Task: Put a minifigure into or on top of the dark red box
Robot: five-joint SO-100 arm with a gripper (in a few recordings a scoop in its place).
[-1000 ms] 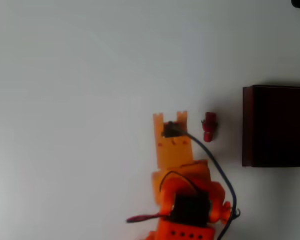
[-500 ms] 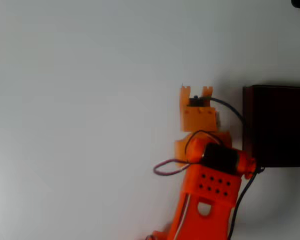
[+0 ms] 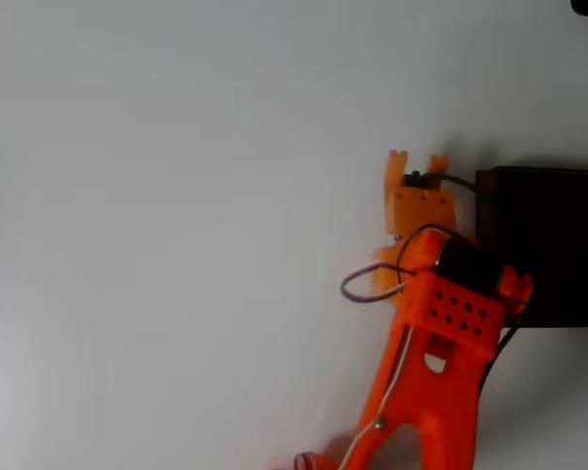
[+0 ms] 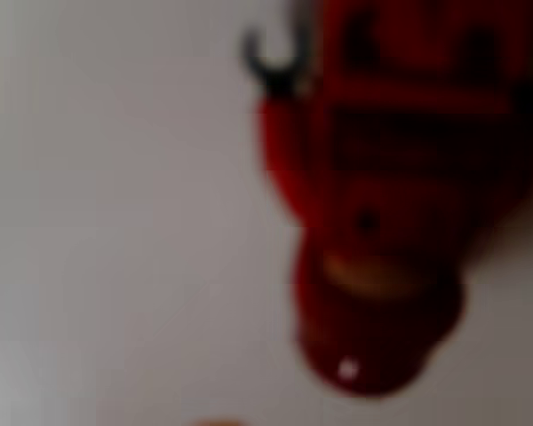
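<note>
White tabletop (image 3: 176, 196) stretched bare around the orange gripper (image 3: 417, 162), which hovered just beside the dark red box (image 3: 549, 245) in the overhead view; its jaws stood partly apart. Close under the wrist camera lay the minifigure (image 4: 382, 222), blurred, on the table. Small, hard and likely light and slick, it probably wants pinching across the torso.
</note>
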